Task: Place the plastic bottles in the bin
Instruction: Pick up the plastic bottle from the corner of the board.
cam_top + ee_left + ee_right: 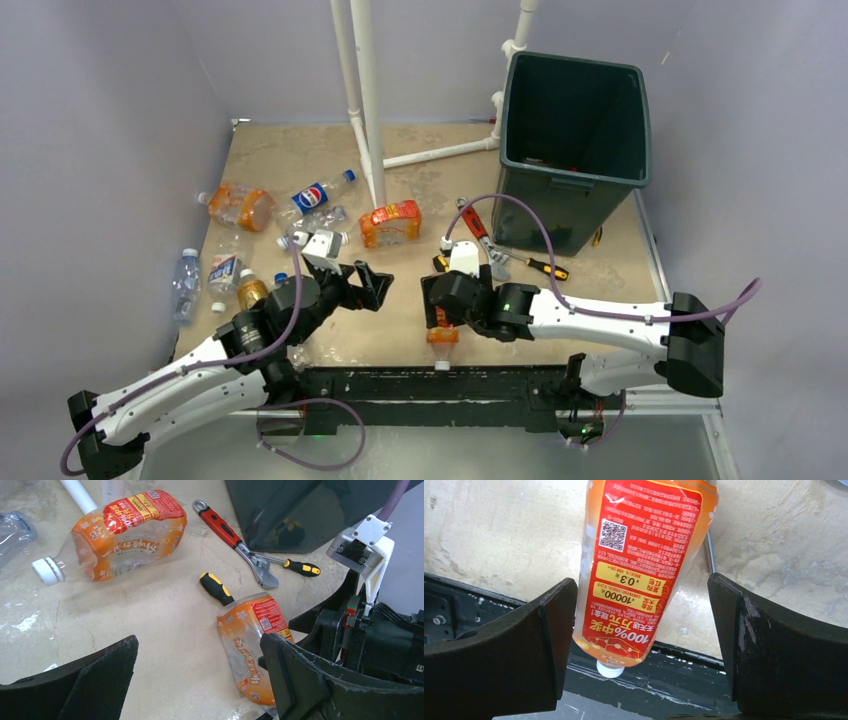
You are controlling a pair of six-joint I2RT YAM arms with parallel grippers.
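Note:
An orange bottle with a red label [639,565] lies at the table's near edge, its white cap over the black rail. My right gripper [641,592] is open, one finger on each side of this bottle [442,338]. My left gripper [197,650] is open and holds nothing, with the same bottle [250,640] just beyond its right finger. A second orange bottle [125,532] lies further off by the white pipe. Several more plastic bottles, such as a Pepsi one [322,193] and an orange one [240,205], lie at the left. The dark green bin [575,110] stands at the back right.
A red-handled wrench [232,542] and two yellow-and-black screwdrivers [216,588] [300,567] lie between the bottles and the bin. A white pipe frame [365,100] rises from the middle of the table. Grey walls close the table in on three sides.

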